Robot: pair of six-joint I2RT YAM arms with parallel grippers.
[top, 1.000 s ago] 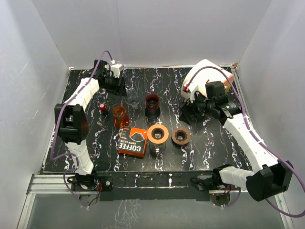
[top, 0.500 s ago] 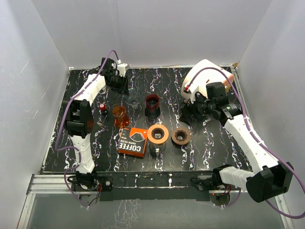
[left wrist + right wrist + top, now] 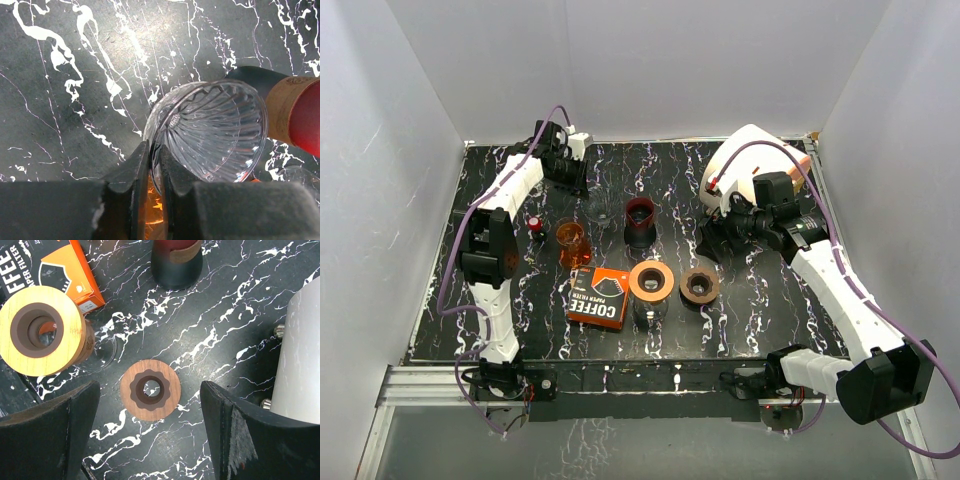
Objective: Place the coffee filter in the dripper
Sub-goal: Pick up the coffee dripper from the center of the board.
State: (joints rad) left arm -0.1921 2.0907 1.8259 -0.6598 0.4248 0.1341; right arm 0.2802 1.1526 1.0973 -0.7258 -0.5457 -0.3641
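The left tool has its two fingers almost together, clamped on the near rim of a clear ribbed glass dripper, which stands on the black marbled table at the far left. Just beside the dripper, on its right, is a dark cup with a cork band. An orange glass stands just in front of the dripper, and its glow shows through the gap below the fingers in the left wrist view. A small red item sits left of that glass. The right tool is spread wide apart and holds nothing, hanging above a small wooden ring with a dark scalloped centre. To the left of the ring stands a glass carafe with a wooden collar. The orange coffee filter box lies flat just beyond that, near the middle of the table and well apart from the dripper. A white rounded vessel stands at the far right, next to the right arm.
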